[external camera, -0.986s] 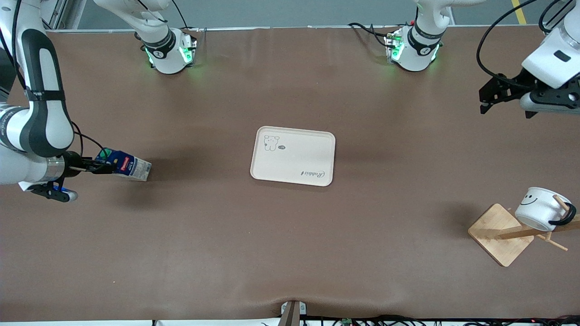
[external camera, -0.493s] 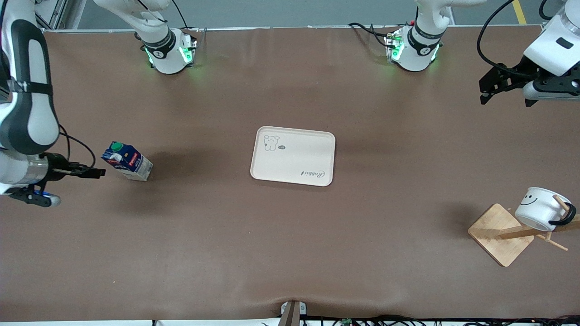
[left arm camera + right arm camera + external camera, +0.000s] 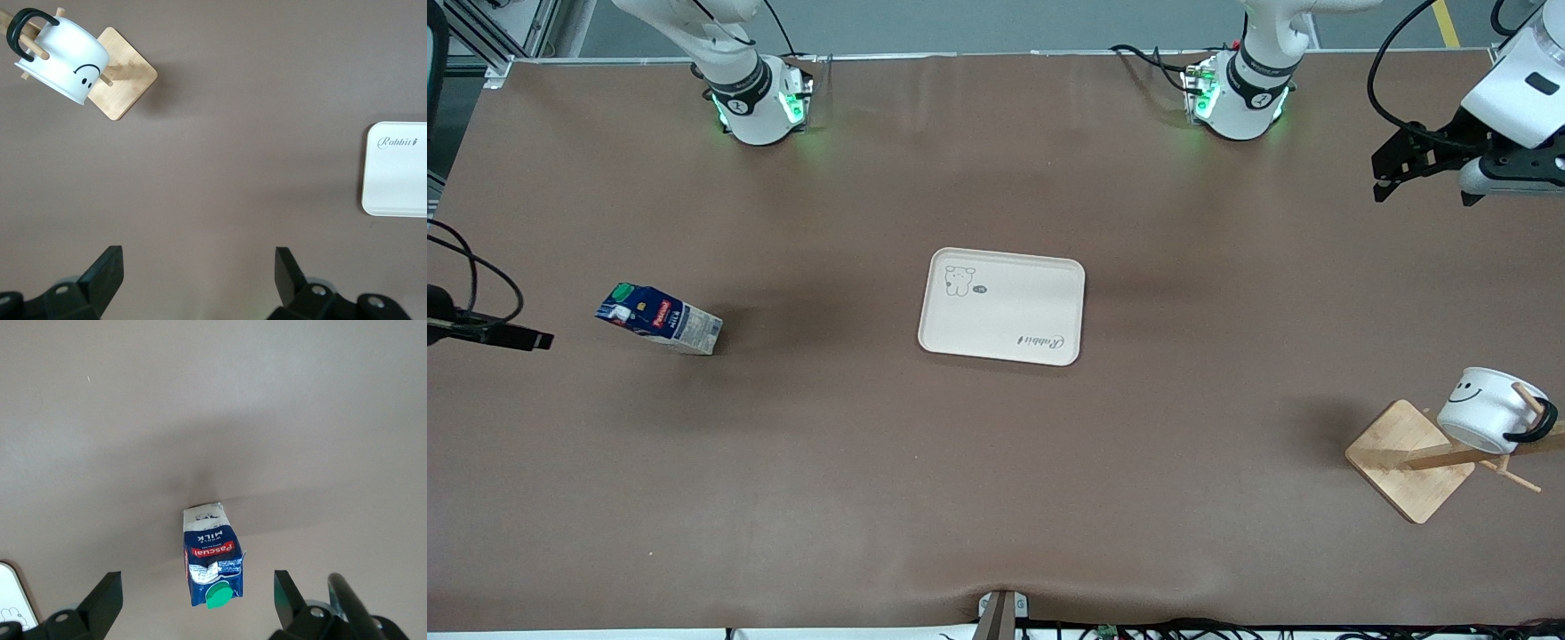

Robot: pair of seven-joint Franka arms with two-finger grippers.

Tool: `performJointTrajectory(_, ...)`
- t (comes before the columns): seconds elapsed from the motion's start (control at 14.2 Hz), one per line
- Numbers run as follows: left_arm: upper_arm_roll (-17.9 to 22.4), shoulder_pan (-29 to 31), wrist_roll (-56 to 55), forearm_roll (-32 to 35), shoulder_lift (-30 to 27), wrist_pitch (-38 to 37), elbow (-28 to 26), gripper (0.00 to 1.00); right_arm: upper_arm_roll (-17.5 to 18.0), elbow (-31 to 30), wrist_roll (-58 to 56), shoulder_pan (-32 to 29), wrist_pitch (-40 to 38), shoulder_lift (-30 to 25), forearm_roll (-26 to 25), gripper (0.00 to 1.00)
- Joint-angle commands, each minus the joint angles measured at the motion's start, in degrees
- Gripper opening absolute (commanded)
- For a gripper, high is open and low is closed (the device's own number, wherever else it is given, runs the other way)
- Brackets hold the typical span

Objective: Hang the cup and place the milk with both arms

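The milk [image 3: 660,318], a dark-blue carton with a green cap, is on the table near the right arm's end. It leans over with its cap toward that end, and nothing holds it. It also shows in the right wrist view [image 3: 212,560], between my fingers [image 3: 103,597]. My right gripper [image 3: 538,339] is open and empty, drawn back from the carton to the table's edge. The white smiley cup [image 3: 1489,411] hangs by its black handle on a wooden rack [image 3: 1409,458]. My left gripper [image 3: 1405,164] is open and empty, high over the table at the left arm's end.
A white rectangular tray [image 3: 1002,305] lies in the middle of the table and holds nothing. In the left wrist view the cup [image 3: 63,57], the rack's base [image 3: 120,83] and the tray's edge [image 3: 397,170] lie far below the gripper [image 3: 198,267].
My right gripper let go of the milk and drew back toward the table's edge. The carton has tipped further toward that end. My left gripper rose slightly.
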Motion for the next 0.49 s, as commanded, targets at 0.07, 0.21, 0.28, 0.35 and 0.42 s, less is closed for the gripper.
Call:
performJointTrajectory(0.07, 0.21, -0.1, -0.55, -1.02, -0.23, -1.0, 0.72, 1.0, 1.35, 2.85, -0.02, -0.14, -6.97, -2.89, -0.57, 1.0)
performJointTrajectory(0.21, 0.04, -0.1, -0.73, -1.02, -0.49, -2.31, 1.33, 1.0, 1.96, 2.94, -0.28, 1.09, -8.57, -5.1, -0.39, 1.0)
performJointTrajectory(0.28, 0.03, -0.1, -0.64, -0.58, -0.23, -2.49, 2.29, 1.0, 2.05, 2.94, -0.28, 2.75, -8.49, -7.71, -0.65, 1.0)
performJointTrajectory(0.35, 0.29, 0.07, -0.12, -0.75, -0.14, -2.5, 2.65, 1.0, 2.05, 2.85, -0.19, 4.68, -8.23, -9.74, -1.78, 1.0)
performJointTrajectory(0.42, 0.47, 0.33, 0.32, -1.1, -0.14, -2.5, 2.74, 1.0, 2.05, 2.85, -0.02, 6.35, -8.31, -11.15, -2.75, 1.0)
